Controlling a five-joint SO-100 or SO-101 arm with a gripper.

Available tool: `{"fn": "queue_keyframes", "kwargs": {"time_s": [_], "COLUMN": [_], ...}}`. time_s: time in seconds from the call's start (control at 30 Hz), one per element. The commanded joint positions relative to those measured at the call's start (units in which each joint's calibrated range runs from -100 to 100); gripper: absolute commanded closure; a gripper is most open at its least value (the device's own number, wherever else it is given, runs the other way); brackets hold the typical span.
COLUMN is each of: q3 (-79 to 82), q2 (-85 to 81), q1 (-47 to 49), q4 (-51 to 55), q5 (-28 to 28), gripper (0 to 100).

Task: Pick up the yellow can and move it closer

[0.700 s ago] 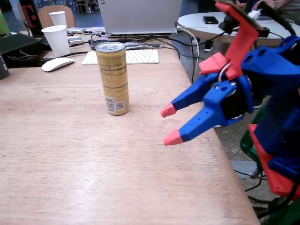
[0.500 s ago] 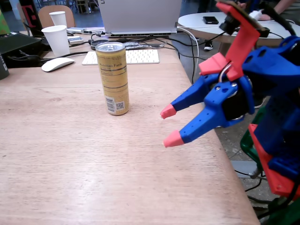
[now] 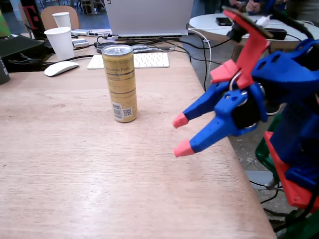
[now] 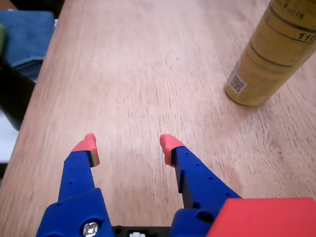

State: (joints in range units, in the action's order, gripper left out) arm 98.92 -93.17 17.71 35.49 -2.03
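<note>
The yellow can (image 3: 121, 82) stands upright on the wooden table, silver top up, dark print and a white QR patch near its base. In the wrist view the yellow can (image 4: 269, 59) sits at the upper right, leaning out of frame. My gripper (image 3: 181, 134) is blue with pink fingertips, hangs above the table to the right of the can, and is open with nothing between its fingers. From the wrist camera the gripper (image 4: 128, 147) points at bare wood, well left of the can.
Behind the can lie a white keyboard (image 3: 142, 60), a white mouse (image 3: 61, 68), two white paper cups (image 3: 60, 42), cables and a laptop (image 3: 149, 17). The table's right edge (image 3: 239, 164) runs just under the arm. Bare wood fills the near side.
</note>
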Motion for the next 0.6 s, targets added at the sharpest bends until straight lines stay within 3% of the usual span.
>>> {"fn": "queue_keyframes", "kwargs": {"time_s": [0.0,0.27,0.57], "q3": [-2.32,-7.32,-12.32], "q2": [7.83,41.54,67.95], "q1": [-10.43,-22.95,-22.95], "q4": [-4.94,-39.92,-73.5], "q5": [-0.39,0.1,-0.1], "gripper": [72,71,71]}}
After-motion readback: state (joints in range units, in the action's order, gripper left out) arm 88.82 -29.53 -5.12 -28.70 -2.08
